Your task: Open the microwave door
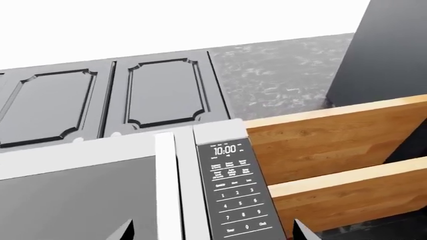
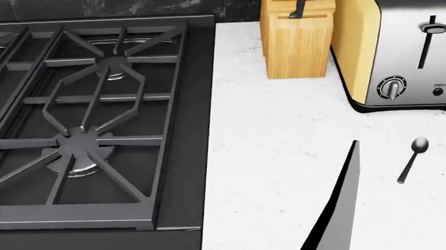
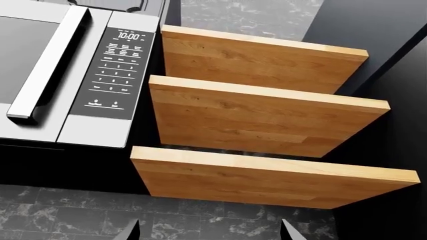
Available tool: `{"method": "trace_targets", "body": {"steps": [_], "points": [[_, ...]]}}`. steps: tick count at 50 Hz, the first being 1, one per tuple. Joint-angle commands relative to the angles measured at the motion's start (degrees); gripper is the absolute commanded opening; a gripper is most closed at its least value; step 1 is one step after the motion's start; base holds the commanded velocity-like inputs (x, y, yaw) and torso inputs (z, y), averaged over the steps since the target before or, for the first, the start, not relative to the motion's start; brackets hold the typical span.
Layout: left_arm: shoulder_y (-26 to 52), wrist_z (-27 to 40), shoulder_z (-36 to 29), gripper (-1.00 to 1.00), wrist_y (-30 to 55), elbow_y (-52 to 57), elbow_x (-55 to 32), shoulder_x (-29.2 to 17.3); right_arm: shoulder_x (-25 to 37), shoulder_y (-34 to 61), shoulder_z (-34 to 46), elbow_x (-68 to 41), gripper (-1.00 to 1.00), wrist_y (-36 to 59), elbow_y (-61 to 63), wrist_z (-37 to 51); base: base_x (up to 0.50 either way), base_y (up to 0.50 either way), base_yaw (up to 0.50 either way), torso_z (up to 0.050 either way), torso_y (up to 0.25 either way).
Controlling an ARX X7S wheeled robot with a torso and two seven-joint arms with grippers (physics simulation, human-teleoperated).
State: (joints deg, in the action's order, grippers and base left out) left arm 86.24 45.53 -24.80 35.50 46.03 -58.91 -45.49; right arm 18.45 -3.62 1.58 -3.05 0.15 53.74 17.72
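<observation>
Head view: white countertop (image 2: 285,156), black stove (image 2: 87,119), toaster (image 2: 400,44), spoon (image 2: 413,159)

The microwave (image 3: 67,75) has a brushed, silver metal-look casing, a polished metallic door handle (image 3: 48,67) and a glossy dark keypad panel (image 1: 233,192). The shelves (image 3: 267,117) at right of the right wrist view are matt, light wood with visible grain. The knife block (image 2: 298,37) at upper centre of the head view is similar wood. The countertop (image 2: 285,156) is smooth white stone. The toaster (image 2: 400,44) combines satin steel with yellow enamel sides. The stove grates (image 2: 87,108) are matt black iron.
</observation>
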Motion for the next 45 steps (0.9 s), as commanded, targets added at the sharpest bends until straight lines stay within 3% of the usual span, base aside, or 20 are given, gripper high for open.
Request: {"method": "trace_targets", "body": {"steps": [1,23,45], "points": [[0.78,2.66,0.77,1.0,1.87,-3.18,-4.11,0.65,0.25,-0.07,0.25,0.14,1.0,-0.11,-0.04,0.28,0.0,0.0,0.0,0.049,0.0],[7.26,-5.04,-6.98,1.0,5.25,-23.95,3.84,7.39,0.72,0.0,1.38,0.38,1.0,-0.24,-1.57,0.41,0.0,0.0,0.0,0.004,0.0],[11.75,-6.23,-8.75,1.0,8.46,-29.35,6.09,7.45,1.49,-0.47,2.59,2.5,1.0,-0.84,-1.63,0.65,0.0,0.0,0.0,0.0,0.0]]}}
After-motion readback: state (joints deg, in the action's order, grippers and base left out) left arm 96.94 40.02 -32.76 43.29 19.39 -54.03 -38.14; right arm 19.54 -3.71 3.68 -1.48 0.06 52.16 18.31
